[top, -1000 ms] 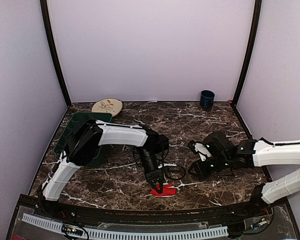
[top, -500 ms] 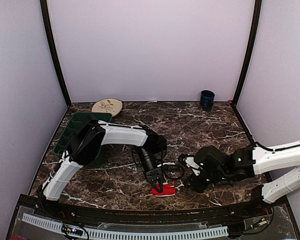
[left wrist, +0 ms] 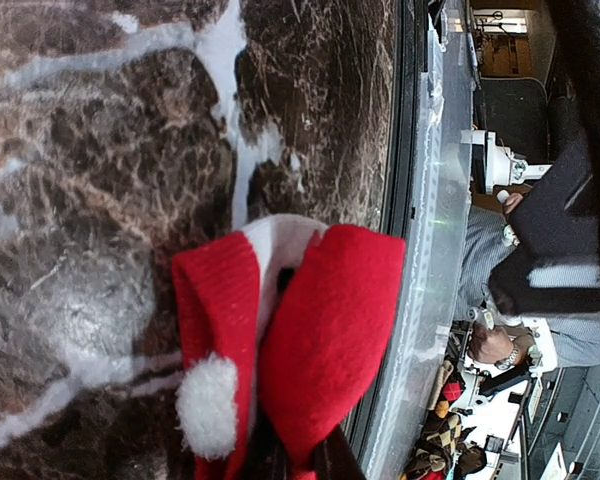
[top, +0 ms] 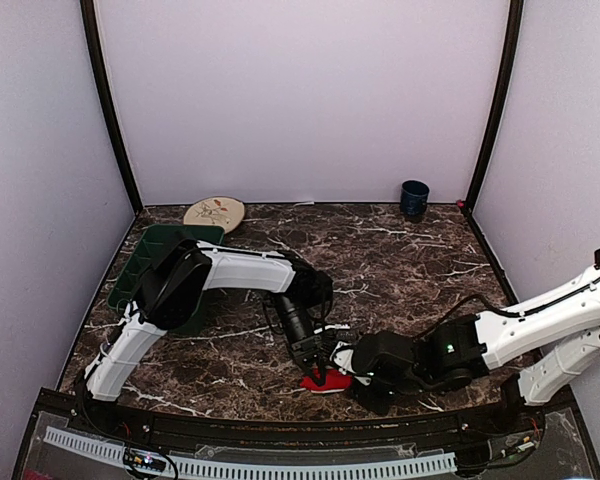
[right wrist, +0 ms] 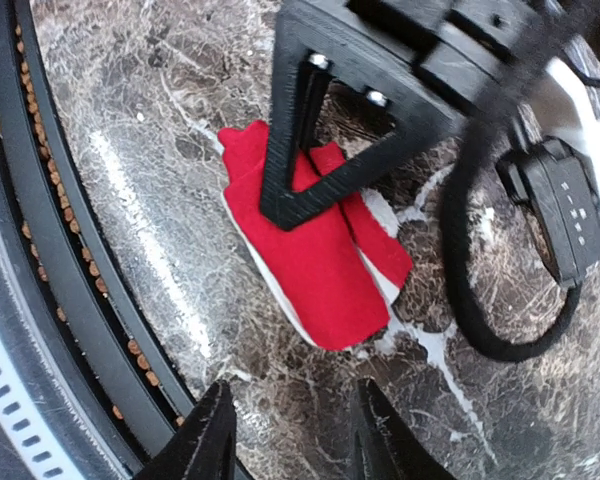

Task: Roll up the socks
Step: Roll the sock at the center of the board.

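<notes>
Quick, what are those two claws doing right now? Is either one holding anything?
Left gripper: closed, pinching the red sock.
Right gripper: open, holding nothing, close to the sock.

The red sock (top: 327,381) is of soft fleece, with a white trimmed top and a small white pompom (left wrist: 208,405). It lies low on the dark marble table (top: 410,250), close to the near edge and about the middle, folded over itself in two red layers, with white trim showing between them.
</notes>
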`<state>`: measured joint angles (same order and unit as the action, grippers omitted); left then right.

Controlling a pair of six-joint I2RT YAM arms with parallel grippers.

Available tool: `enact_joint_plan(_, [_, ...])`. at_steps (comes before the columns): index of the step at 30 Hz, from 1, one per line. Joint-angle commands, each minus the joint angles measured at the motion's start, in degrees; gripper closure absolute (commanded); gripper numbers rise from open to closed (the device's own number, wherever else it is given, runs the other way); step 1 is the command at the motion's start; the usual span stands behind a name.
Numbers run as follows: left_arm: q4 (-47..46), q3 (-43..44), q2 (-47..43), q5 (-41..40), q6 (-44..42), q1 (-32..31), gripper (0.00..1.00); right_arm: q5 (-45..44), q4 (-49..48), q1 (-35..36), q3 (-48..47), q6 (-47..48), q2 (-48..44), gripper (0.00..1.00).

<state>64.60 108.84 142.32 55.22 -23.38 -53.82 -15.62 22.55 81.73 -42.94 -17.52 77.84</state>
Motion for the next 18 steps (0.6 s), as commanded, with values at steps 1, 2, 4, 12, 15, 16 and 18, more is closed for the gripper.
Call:
enact_joint_plan(1, [-2.1,-1.1,3.4,-7.5,-0.5,0.5,0.99,-4.4,-1.9,1.4,-3.3,4.8,4.3,0.60])
enact_joint_plan(2, [-2.1,-1.1,3.4,-7.3,-0.5,0.6,0.99,-4.9,-2.0,1.4,-3.8,5.5,5.2,0.58])
enact_joint_plan(4, [-2.0,-1.2,3.4,-7.1,-0.6,0.7,0.99,-5.8,-2.3,1.4,-4.5,7.0,6.9,0.54])
enact_joint_plan(12, [-2.1,-1.3,3.3,-6.5,-0.6,1.2,0.99,-7.4,-3.1,1.3,-6.5,12.4,12.3,0.47])
enact_joint_plan(15, [-2.1,-1.3,3.2,-6.3,-0.7,1.3,0.99,-7.7,-3.4,1.1,-6.5,13.4,13.1,0.45])
enact_joint_plan(16, [-2.1,-1.3,3.3,-6.2,-0.6,1.3,0.99,-7.7,-3.6,0.9,-6.5,13.6,14.6,0.45])
enact_joint_plan(18, [-2.1,-1.3,3.3,-6.0,-0.7,1.4,0.99,-7.8,-3.8,0.1,-6.4,14.1,15.4,0.45])
